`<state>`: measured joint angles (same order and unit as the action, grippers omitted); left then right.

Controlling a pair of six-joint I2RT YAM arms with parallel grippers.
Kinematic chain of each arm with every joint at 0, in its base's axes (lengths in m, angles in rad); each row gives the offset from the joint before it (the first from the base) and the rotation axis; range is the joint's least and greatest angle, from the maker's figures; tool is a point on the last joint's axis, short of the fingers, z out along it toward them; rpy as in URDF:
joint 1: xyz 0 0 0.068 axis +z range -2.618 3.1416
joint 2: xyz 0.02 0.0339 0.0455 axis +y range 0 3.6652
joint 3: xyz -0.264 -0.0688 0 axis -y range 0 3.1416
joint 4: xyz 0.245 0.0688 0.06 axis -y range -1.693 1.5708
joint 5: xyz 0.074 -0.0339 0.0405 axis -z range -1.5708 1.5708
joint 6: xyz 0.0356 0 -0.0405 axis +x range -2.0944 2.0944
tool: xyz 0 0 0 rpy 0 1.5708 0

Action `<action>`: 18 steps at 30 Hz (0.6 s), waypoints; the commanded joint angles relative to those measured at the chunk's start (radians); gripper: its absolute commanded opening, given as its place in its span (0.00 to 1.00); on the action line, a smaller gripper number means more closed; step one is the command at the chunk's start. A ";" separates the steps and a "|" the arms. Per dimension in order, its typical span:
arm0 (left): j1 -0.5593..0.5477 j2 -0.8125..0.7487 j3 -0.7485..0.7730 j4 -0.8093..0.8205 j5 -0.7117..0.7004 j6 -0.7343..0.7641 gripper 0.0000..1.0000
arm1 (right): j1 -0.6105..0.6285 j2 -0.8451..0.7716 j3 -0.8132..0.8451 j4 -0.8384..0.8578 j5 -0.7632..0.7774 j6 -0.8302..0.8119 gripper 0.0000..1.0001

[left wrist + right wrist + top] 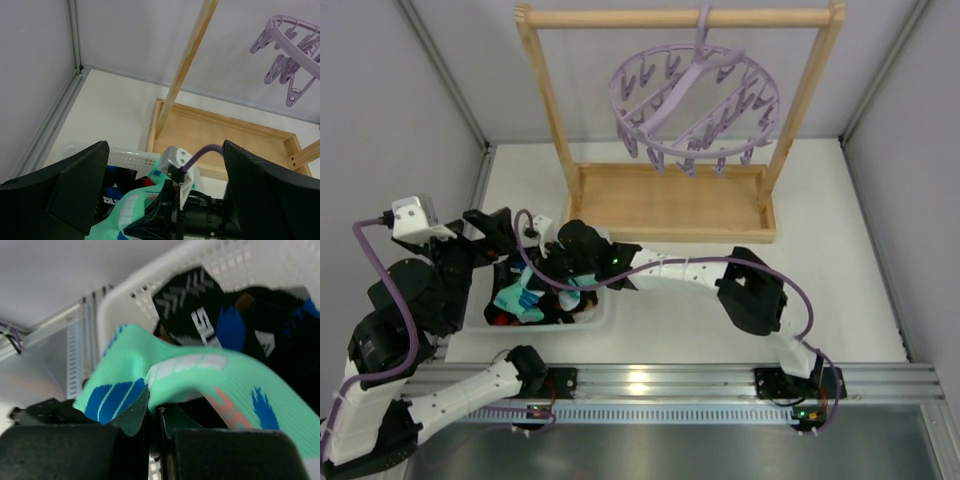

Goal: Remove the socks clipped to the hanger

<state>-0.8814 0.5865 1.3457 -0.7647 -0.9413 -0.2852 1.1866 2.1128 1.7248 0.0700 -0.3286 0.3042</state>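
Evidently the limp, light sock (200, 371) is pinched at its edge by the right gripper (154, 412); the left gripper (165, 172) is spread.

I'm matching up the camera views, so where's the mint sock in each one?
Top external: mint sock at lower left, inside the white basket.
Left wrist: bottom centre, just below the basket's rim.
Right wrist: across the middle, pinched by the right gripper.
Shared landmark: the white basket.
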 commanded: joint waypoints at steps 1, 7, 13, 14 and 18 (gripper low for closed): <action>0.002 0.001 -0.011 0.005 -0.011 0.011 0.98 | -0.022 0.084 0.038 0.011 0.000 0.056 0.00; 0.002 -0.019 -0.034 0.005 -0.021 0.004 0.98 | -0.045 0.133 -0.077 0.134 0.005 0.134 0.02; 0.002 -0.056 -0.071 0.007 -0.028 -0.003 0.98 | -0.058 0.130 -0.223 0.275 -0.027 0.208 0.10; 0.002 -0.060 -0.085 0.005 -0.025 -0.003 0.98 | -0.059 0.130 -0.231 0.283 -0.029 0.211 0.11; 0.002 -0.074 -0.125 0.008 -0.025 -0.009 0.98 | -0.061 0.122 -0.257 0.298 -0.047 0.222 0.28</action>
<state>-0.8814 0.5179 1.2499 -0.7643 -0.9565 -0.2893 1.1355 2.2398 1.4914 0.3222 -0.3519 0.5034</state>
